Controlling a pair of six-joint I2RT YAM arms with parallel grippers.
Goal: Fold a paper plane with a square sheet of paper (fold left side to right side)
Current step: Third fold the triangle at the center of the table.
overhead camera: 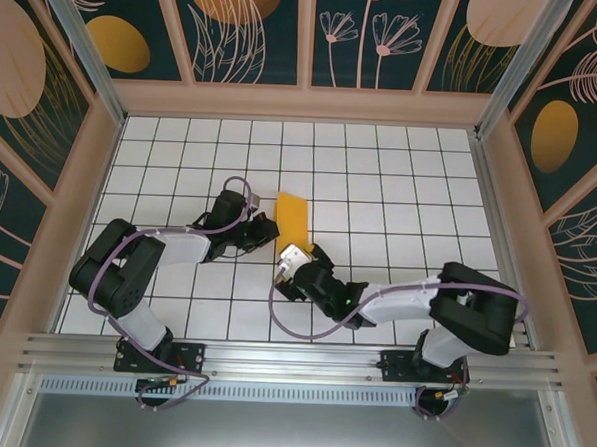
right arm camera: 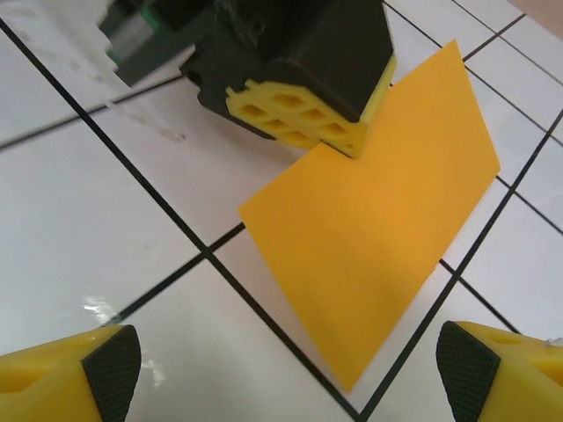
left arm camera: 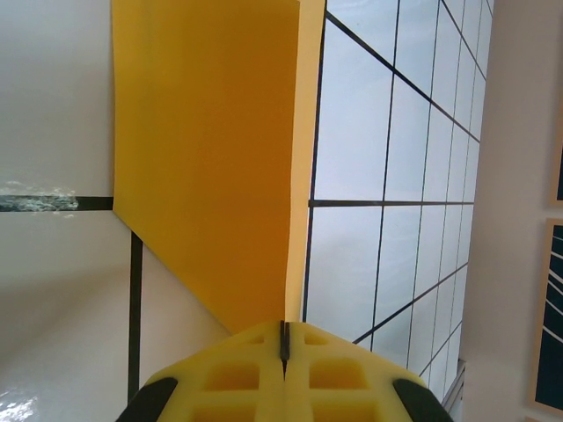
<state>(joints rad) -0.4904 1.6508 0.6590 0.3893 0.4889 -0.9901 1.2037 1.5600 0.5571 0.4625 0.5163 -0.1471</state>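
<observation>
Folded orange sheet near frame centre, one gripper closed at its edge, the other spread wide.
In the overhead view the sheet of paper [overhead camera: 293,219] slants up off the white grid table [overhead camera: 400,189], just above the middle. The left gripper [left arm camera: 283,356] has its yellow fingers pressed together, tips touching the sheet's left edge; paper is pinched between them. The right gripper [right arm camera: 283,382] sits just below the sheet, fingers [right arm camera: 506,369] far apart, holding nothing.

Black-and-white arms [overhead camera: 177,245]; lilac cables [overhead camera: 270,307]; yellow lattice pincer fingers [left arm camera: 237,374] with black pads [right arm camera: 110,369].
</observation>
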